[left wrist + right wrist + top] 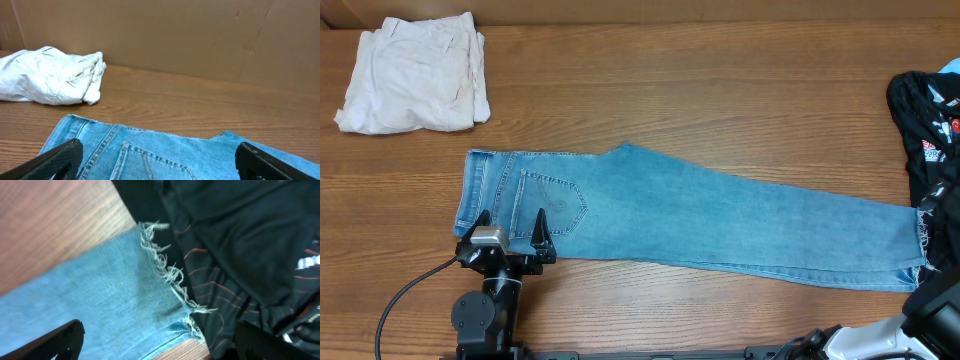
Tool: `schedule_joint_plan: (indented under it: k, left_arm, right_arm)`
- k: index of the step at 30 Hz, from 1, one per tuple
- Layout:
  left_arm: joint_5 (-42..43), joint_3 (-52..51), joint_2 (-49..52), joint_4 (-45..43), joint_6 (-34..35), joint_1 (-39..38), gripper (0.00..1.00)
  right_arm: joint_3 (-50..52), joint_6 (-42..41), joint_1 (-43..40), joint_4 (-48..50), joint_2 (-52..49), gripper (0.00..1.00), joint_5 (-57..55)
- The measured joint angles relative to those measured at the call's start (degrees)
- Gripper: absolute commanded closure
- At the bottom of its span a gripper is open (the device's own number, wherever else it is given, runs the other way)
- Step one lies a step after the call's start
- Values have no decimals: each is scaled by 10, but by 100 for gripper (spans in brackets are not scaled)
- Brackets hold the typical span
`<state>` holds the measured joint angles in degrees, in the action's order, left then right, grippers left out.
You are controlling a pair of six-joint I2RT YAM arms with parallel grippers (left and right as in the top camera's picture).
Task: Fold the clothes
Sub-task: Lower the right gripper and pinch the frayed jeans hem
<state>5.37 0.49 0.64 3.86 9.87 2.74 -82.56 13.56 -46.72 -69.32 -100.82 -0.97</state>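
- A brown wooden tabletop (720, 90) with fine, straight grain; the left wrist view shows a plain tan, cardboard-like wall (200, 35) behind it.
- One pair of light blue denim jeans (700, 215) lies flat across the middle of the tabletop. It is the largest garment, with the waistband toward the left and the legs stretching to the right.
- The jeans look doubled lengthwise, one leg over the other. A stitched back pocket (555, 200) faces up near the waistband.
- The denim is soft and faded, paler along the seams. The hem (170, 275) is frayed into loose whitish threads.
- The frayed hem touches a crumpled black garment (930, 110) at the right edge, dark cloth with thin red lines and white print.
- A cream-white garment (415, 75), loosely folded and wrinkled, sits at the far left corner, well apart from the jeans.
- The left pincer (512, 222) has its black fingers spread wide over the near edge of the jeans by the pocket. It has hold of nothing.
- The right pincer (160, 342) is spread wide above the frayed hem, where denim meets black cloth, with nothing between its fingers.
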Motion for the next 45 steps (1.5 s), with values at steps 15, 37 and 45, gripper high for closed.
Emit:
schedule_joint_plan:
  k: [15,37,45]
  left_arm:
    - [0,0,0,0,0,0,0]
    - [0,0,0,0,0,0,0]
    - [0,0,0,0,0,0,0]
  right_arm:
    - [101,13,29,100,-23,7,-71]
    - [113,14,29,137,-35,20,-69]
    - [141,15,30,152,-51,23,-50]
